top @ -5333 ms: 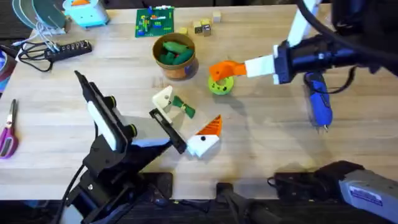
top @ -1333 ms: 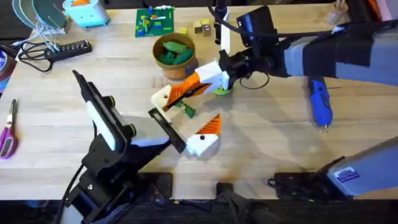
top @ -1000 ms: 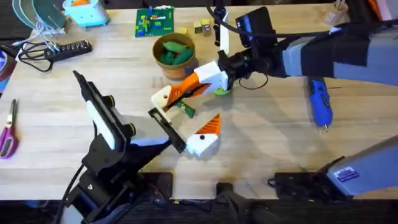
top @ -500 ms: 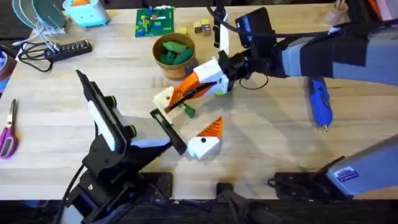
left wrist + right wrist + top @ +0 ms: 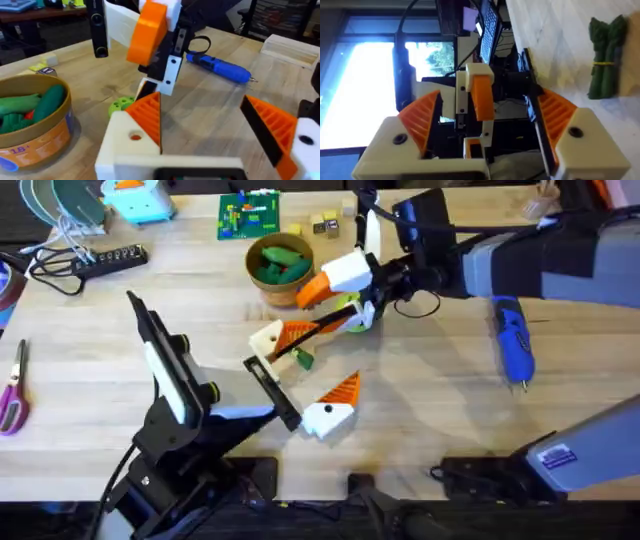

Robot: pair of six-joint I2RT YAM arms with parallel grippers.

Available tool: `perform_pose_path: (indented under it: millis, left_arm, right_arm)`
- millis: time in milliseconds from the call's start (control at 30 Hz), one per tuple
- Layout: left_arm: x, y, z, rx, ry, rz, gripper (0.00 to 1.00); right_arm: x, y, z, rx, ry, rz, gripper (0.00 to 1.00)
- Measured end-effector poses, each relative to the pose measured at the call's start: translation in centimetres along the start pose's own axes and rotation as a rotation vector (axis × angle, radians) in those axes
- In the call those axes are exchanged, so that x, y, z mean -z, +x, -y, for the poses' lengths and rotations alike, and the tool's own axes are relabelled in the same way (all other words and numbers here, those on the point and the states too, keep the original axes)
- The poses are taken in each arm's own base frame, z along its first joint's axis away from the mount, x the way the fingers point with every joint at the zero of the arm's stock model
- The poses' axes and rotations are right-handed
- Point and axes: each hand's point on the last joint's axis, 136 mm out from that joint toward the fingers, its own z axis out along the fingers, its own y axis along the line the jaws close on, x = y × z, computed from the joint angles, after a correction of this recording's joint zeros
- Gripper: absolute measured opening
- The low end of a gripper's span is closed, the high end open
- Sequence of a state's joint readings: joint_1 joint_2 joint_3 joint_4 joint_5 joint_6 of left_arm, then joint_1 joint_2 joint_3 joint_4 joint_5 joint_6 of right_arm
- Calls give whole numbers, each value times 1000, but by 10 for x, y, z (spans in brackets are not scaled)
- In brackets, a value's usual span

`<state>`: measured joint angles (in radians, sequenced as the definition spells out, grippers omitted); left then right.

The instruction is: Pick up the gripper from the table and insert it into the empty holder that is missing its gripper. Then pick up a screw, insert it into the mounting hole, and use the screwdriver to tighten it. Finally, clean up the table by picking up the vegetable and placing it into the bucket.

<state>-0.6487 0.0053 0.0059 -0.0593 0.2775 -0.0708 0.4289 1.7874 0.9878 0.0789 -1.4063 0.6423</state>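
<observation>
Wood surface (image 5: 420, 430), cluttered. Right tool (image 5: 338, 288) spread wide, empty, just above holder (image 5: 268, 340); wedge (image 5: 293, 336) seated there. Left tool (image 5: 210, 145) wide, empty. Wedge looks light, stiff, ridged; grip its flat sides.

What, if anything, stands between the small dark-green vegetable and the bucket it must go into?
The white holder, with the orange gripper seated in it, lies just on the bucket side of the vegetable. The open right gripper hangs over the gap before the bucket. A lifted path probably clears both.
</observation>
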Motion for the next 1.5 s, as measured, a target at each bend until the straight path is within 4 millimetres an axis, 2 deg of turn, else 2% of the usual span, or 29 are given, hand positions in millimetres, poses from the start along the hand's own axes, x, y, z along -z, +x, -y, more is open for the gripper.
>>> perform_pose_path:
  millis: [200,367,400,433,500,600,800,867,967,1067,1167,1200,1333,1500]
  left_arm:
    - [0,0,0,0,0,0,993]
    - [0,0,0,0,2,0,993]
    - [0,0,1,0,5,0,993]
    - [0,0,1,0,6,0,993]
    - [0,0,1,0,8,0,993]
    - [0,0,2,0,11,0,993]
    - [0,0,2,0,11,0,993]
    - [0,0,2,0,11,0,993]
    - [0,0,2,0,11,0,993]
    - [0,0,2,0,11,0,993]
    - [0,0,2,0,12,0,994]
    - [0,0,2,0,11,0,994]
    - [0,0,2,0,12,0,993]
    - [0,0,2,0,12,0,993]
  right_arm:
    - [25,-28,15,57,92,135,991]
    - [54,-58,19,109,182,258,991]
    - [69,-71,21,111,249,307,991]
    - [73,-72,25,91,284,314,991]
    - [79,-65,40,28,378,308,991]
    - [87,-42,59,-28,551,255,991]
    - [104,-5,74,72,930,74,991]
    - [108,1,82,111,1041,20,991]
    - [108,1,93,180,1159,-41,970]
    - [102,-4,100,250,1226,-73,824]
    - [98,-6,104,287,1284,-98,773]
    - [96,-6,106,297,1297,-106,764]
    - [91,-9,106,336,1328,-115,624]
    - [89,-8,113,336,1346,-136,535]
